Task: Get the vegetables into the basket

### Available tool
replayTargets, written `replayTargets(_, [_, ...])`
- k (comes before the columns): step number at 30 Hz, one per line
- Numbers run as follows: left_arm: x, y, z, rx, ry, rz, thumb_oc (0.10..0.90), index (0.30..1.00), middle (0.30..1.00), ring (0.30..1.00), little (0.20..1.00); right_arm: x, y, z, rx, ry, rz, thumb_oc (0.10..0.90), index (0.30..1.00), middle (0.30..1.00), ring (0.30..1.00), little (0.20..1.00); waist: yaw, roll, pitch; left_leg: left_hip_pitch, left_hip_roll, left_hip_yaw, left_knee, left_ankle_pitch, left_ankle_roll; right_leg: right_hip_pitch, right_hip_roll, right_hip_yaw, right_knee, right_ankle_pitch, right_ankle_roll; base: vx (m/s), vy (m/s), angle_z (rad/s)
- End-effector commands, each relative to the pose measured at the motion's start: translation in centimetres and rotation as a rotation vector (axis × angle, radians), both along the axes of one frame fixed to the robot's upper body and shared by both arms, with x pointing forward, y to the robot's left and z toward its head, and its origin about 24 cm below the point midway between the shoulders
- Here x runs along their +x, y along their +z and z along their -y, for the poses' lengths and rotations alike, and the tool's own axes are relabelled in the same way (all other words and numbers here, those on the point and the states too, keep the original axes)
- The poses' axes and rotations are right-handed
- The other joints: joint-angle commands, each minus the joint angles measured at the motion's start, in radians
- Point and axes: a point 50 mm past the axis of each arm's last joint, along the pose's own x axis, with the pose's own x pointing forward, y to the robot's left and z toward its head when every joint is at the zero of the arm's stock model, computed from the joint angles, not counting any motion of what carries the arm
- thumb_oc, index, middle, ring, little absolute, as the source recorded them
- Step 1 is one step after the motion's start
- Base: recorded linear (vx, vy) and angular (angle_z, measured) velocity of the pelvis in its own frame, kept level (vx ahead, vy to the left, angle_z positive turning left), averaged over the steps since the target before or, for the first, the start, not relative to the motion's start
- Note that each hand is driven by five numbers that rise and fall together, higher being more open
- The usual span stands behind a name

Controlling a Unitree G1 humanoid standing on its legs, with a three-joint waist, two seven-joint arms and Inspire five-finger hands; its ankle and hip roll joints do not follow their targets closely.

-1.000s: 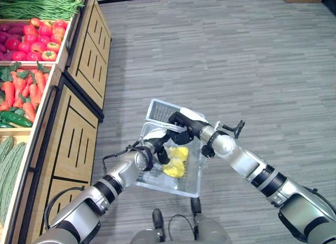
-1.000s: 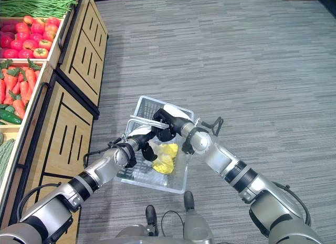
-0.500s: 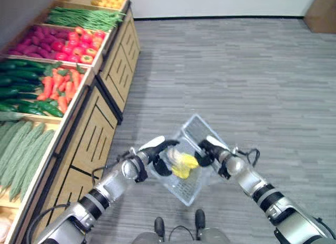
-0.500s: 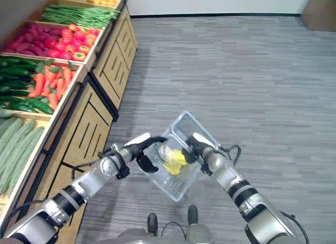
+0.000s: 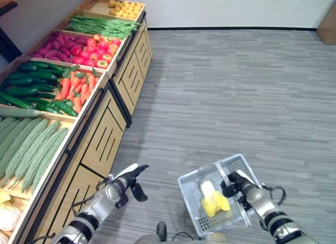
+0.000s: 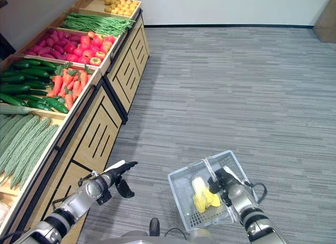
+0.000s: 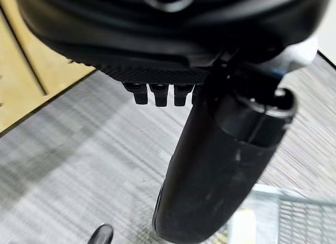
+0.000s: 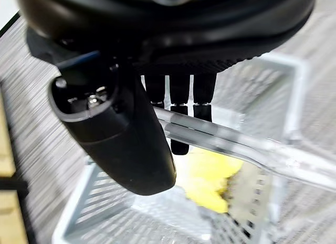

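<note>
A clear plastic basket [image 5: 210, 166] hangs low over the grey floor at the lower right, with a yellow vegetable [image 5: 211, 198] lying inside it. My right hand [image 5: 234, 185] is shut on the basket's clear handle [image 8: 236, 147], its fingers curled over the bar in the right wrist view. My left hand [image 5: 128, 180] is off to the left of the basket, beside the wooden stand, apart from it. It holds nothing and its fingers are relaxed; its thumb [image 7: 220, 165] hangs over bare floor.
A wooden produce stand [image 5: 105, 139] runs along the left. Its crates hold green beans [image 5: 102, 26], tomatoes, carrots [image 5: 76, 86], cucumbers [image 5: 31, 81] and bitter gourds [image 5: 26, 149]. Open grey floor [image 5: 236, 86] stretches to the right.
The camera has tilted up and shows more of the stand. My left hand has let go of the yellow vegetable and drawn away to the left. The basket still hangs from my right hand.
</note>
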Motion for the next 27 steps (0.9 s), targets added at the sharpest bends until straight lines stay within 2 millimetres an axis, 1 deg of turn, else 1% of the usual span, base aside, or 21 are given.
replayTargets(1, [1.9, 1.4, -1.4, -0.026, 0.069, 0.094, 0.900, 1.000, 1.000, 1.000, 1.000, 1.6, 1.8, 1.5, -0.036, -0.016, 0.123, 0.400, 0.300, 0.300, 0.300, 0.300, 0.001, -0.051, -0.092, -0.019, 0.051, 0.010, 0.063, -0.089, -0.058, -0.009, -0.091, 0.037, 0.092, -0.123, 0.094, 0.00, 0.000, 0.00])
replayTargets(2, [1.3, 0.4, -1.9, -0.046, 0.168, 0.082, 0.900, 1.000, 1.000, 1.000, 1.000, 0.2, 1.0, 2.4, -0.032, -0.087, 0.103, 0.400, 0.300, 0.300, 0.300, 0.300, -0.002, -0.057, -0.092, -0.022, 0.050, 0.010, 0.061, -0.086, -0.058, -0.013, -0.091, 0.039, 0.092, -0.122, 0.093, -0.01, -0.010, -0.04])
replayTargets(3, [0.4, -1.3, -2.0, -0.056, 0.267, 0.047, 0.900, 1.000, 1.000, 1.000, 1.000, -1.6, -0.3, 2.6, -0.022, -0.155, 0.066, 0.400, 0.300, 0.300, 0.300, 0.300, -0.006, -0.065, -0.089, -0.025, 0.051, 0.011, 0.060, -0.084, -0.059, -0.018, -0.091, 0.042, 0.094, -0.122, 0.093, -0.02, -0.013, -0.04])
replayTargets(4, [-0.3, -2.2, -2.3, -0.045, 0.322, 0.022, 0.900, 1.000, 1.000, 1.000, 1.000, -2.6, -0.9, 2.7, -0.021, -0.192, 0.048, 0.400, 0.300, 0.300, 0.300, 0.300, -0.009, -0.070, -0.088, -0.026, 0.051, 0.012, 0.059, -0.082, -0.059, -0.020, -0.089, 0.044, 0.094, -0.120, 0.092, 0.00, 0.000, 0.00])
replayTargets(5, [-0.9, -2.9, -2.2, -0.045, 0.359, -0.001, 0.900, 1.000, 1.000, 1.000, 1.000, -3.3, -1.4, 2.7, -0.022, -0.205, 0.022, 0.400, 0.300, 0.300, 0.300, 0.300, -0.009, -0.072, -0.087, -0.026, 0.052, 0.012, 0.058, -0.081, -0.059, -0.022, -0.088, 0.046, 0.094, -0.120, 0.092, 0.00, 0.000, 0.00])
replayTargets(8, [-3.8, -5.7, -2.7, -0.001, 0.501, -0.122, 0.900, 1.000, 1.000, 1.000, 1.000, -5.5, -2.9, 2.2, -0.005, -0.269, -0.028, 0.400, 0.300, 0.300, 0.300, 0.300, -0.017, -0.081, -0.082, -0.023, 0.056, 0.020, 0.048, -0.075, -0.061, -0.028, -0.084, 0.055, 0.090, -0.116, 0.092, -0.01, -0.010, -0.07])
replayTargets(9, [-4.4, -6.1, -2.7, 0.015, 0.515, -0.146, 0.900, 1.000, 1.000, 1.000, 1.000, -6.0, -3.2, 2.0, -0.005, -0.273, -0.043, 0.400, 0.300, 0.300, 0.300, 0.300, -0.018, -0.082, -0.081, -0.022, 0.057, 0.022, 0.044, -0.073, -0.062, -0.030, -0.082, 0.058, 0.089, -0.115, 0.091, -0.02, -0.012, -0.16])
replayTargets(10, [-5.8, -7.0, -3.2, 0.063, 0.552, -0.202, 0.900, 1.000, 1.000, 1.000, 1.000, -6.9, -3.7, 1.8, -0.004, -0.291, -0.066, 0.400, 0.300, 0.300, 0.300, 0.300, -0.021, -0.085, -0.081, -0.022, 0.059, 0.027, 0.038, -0.068, -0.064, -0.033, -0.080, 0.061, 0.087, -0.114, 0.091, -0.02, -0.011, -0.16])
replayTargets(11, [-7.0, -7.5, -3.3, 0.068, 0.593, -0.237, 0.900, 1.000, 1.000, 1.000, 1.000, -7.6, -4.2, 1.5, 0.009, -0.313, -0.080, 0.400, 0.300, 0.300, 0.300, 0.300, -0.024, -0.085, -0.080, -0.020, 0.062, 0.031, 0.030, -0.063, -0.066, -0.034, -0.078, 0.064, 0.082, -0.112, 0.090, -0.02, -0.014, -0.23])
replayTargets(12, [-7.7, -7.8, -3.5, 0.081, 0.614, -0.262, 0.900, 1.000, 1.000, 1.000, 1.000, -8.0, -4.4, 1.3, 0.010, -0.314, -0.087, 0.400, 0.300, 0.300, 0.300, 0.300, -0.026, -0.085, -0.080, -0.020, 0.063, 0.034, 0.025, -0.059, -0.068, -0.036, -0.077, 0.066, 0.079, -0.110, 0.090, -0.02, -0.018, -0.23])
replayTargets(13, [-9.3, -8.4, -3.8, 0.103, 0.647, -0.311, 0.900, 1.000, 1.000, 1.000, 1.000, -8.9, -4.7, 1.3, 0.007, -0.326, -0.106, 0.400, 0.300, 0.300, 0.300, 0.300, -0.028, -0.085, -0.081, -0.022, 0.065, 0.038, 0.018, -0.054, -0.070, -0.039, -0.074, 0.067, 0.070, -0.103, 0.090, -0.02, -0.017, -0.23])
replayTargets(14, [-9.6, -8.5, -3.8, 0.100, 0.656, -0.320, 0.900, 1.000, 1.000, 1.000, 1.000, -9.1, -4.9, 1.2, 0.014, -0.334, -0.115, 0.400, 0.300, 0.300, 0.300, 0.300, -0.030, -0.084, -0.081, -0.025, 0.066, 0.041, 0.017, -0.053, -0.071, -0.040, -0.074, 0.069, 0.065, -0.100, 0.091, -0.02, -0.015, -0.12])
replayTargets(16, [-11.2, -8.9, -4.2, 0.115, 0.694, -0.370, 0.900, 1.000, 1.000, 1.000, 1.000, -10.3, -5.4, 1.0, 0.025, -0.350, -0.157, 0.400, 0.300, 0.300, 0.300, 0.300, -0.031, -0.083, -0.081, -0.025, 0.066, 0.044, 0.012, -0.051, -0.072, -0.042, -0.071, 0.070, 0.058, -0.096, 0.091, -0.01, -0.006, -0.11])
replayTargets(17, [-11.2, -8.9, -4.2, 0.115, 0.695, -0.370, 0.900, 1.000, 1.000, 1.000, 1.000, -10.3, -5.4, 1.0, 0.025, -0.350, -0.157, 0.400, 0.300, 0.300, 0.300, 0.300, -0.031, -0.083, -0.081, -0.025, 0.066, 0.044, 0.012, -0.051, -0.072, -0.041, -0.071, 0.070, 0.057, -0.096, 0.091, -0.01, -0.004, -0.07])
replayTargets(18, [-12.1, -9.1, -4.5, 0.128, 0.718, -0.398, 0.900, 1.000, 1.000, 1.000, 1.000, -11.2, -5.8, 0.9, 0.024, -0.356, -0.203, 0.400, 0.300, 0.300, 0.300, 0.300, -0.032, -0.082, -0.080, -0.026, 0.068, 0.045, 0.010, -0.048, -0.073, -0.043, -0.070, 0.070, 0.054, -0.093, 0.091, -0.01, -0.004, -0.04])
replayTargets(20, [-12.3, -9.2, -4.5, 0.127, 0.717, -0.404, 0.900, 1.000, 1.000, 1.000, 1.000, -11.5, -5.9, 0.9, 0.026, -0.360, -0.214, 0.400, 0.300, 0.300, 0.300, 0.300, -0.033, -0.082, -0.080, -0.026, 0.068, 0.045, 0.009, -0.048, -0.074, -0.043, -0.070, 0.070, 0.052, -0.093, 0.090, 0.00, -0.001, -0.02])
replayTargets(22, [-12.8, -9.3, -4.4, 0.134, 0.709, -0.418, 0.900, 1.000, 1.000, 1.000, 1.000, -12.5, -6.2, 0.9, 0.027, -0.380, -0.251, 0.400, 0.300, 0.300, 0.300, 0.300, -0.034, -0.082, -0.078, -0.025, 0.069, 0.045, 0.007, -0.049, -0.074, -0.042, -0.070, 0.069, 0.052, -0.095, 0.090, 0.00, 0.000, 0.00])
replayTargets(23, [-12.8, -9.3, -4.4, 0.134, 0.704, -0.416, 0.900, 1.000, 1.000, 1.000, 1.000, -13.5, -6.4, 1.0, 0.022, -0.386, -0.290, 0.400, 0.300, 0.300, 0.300, 0.300, -0.034, -0.081, -0.074, -0.024, 0.070, 0.044, 0.010, -0.050, -0.074, -0.041, -0.070, 0.065, 0.058, -0.098, 0.090, 0.03, 0.009, 0.01])
replayTargets(27, [-12.4, -9.3, -4.1, 0.114, 0.703, -0.398, 0.900, 1.000, 1.000, 1.000, 1.000, -13.9, -6.4, 1.0, 0.039, -0.434, -0.288, 0.400, 0.300, 0.300, 0.300, 0.300, -0.035, -0.081, -0.068, -0.021, 0.067, 0.041, 0.012, -0.056, -0.071, -0.039, -0.073, 0.062, 0.065, -0.102, 0.090, 0.02, 0.021, 0.03])
